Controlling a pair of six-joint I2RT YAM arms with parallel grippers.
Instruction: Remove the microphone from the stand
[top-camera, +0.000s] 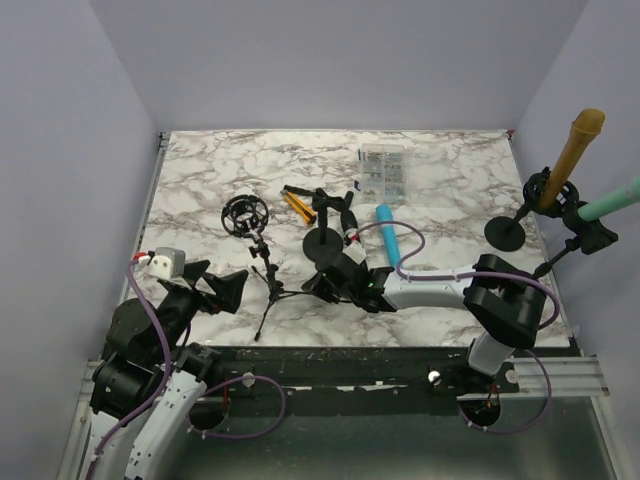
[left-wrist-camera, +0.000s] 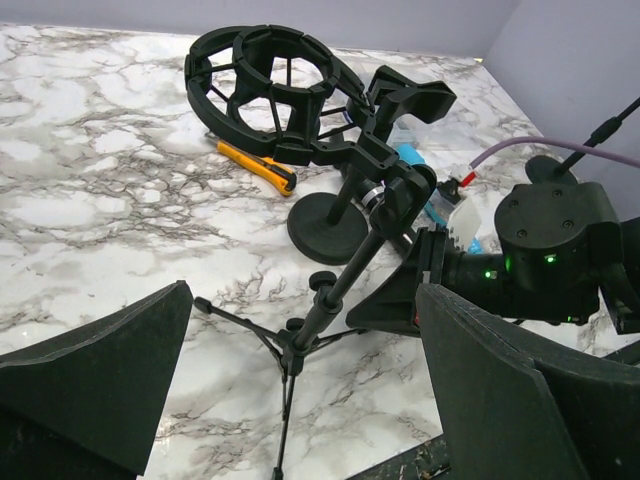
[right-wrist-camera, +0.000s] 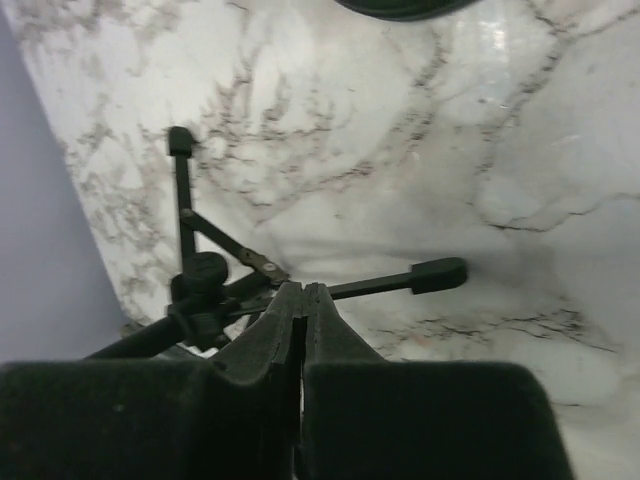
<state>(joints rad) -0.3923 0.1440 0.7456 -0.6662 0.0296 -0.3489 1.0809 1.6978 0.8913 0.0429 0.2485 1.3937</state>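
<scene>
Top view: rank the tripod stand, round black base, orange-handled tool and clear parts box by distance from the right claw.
1. Tripod stand: just left of the right claw, one leg at its tips.
2. Round black base: just beyond it.
3. Orange-handled tool: farther back, slightly left.
4. Clear parts box: rearmost, to the right.

walls (top-camera: 330, 60): plain lavender | table (top-camera: 200, 170): white-grey marble top | light: even, soft

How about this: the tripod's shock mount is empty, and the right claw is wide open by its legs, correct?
No: the right claw is shut, its jaws pressed together, by the tripod legs; the right wrist view shows it. The shock mount is empty.
</scene>
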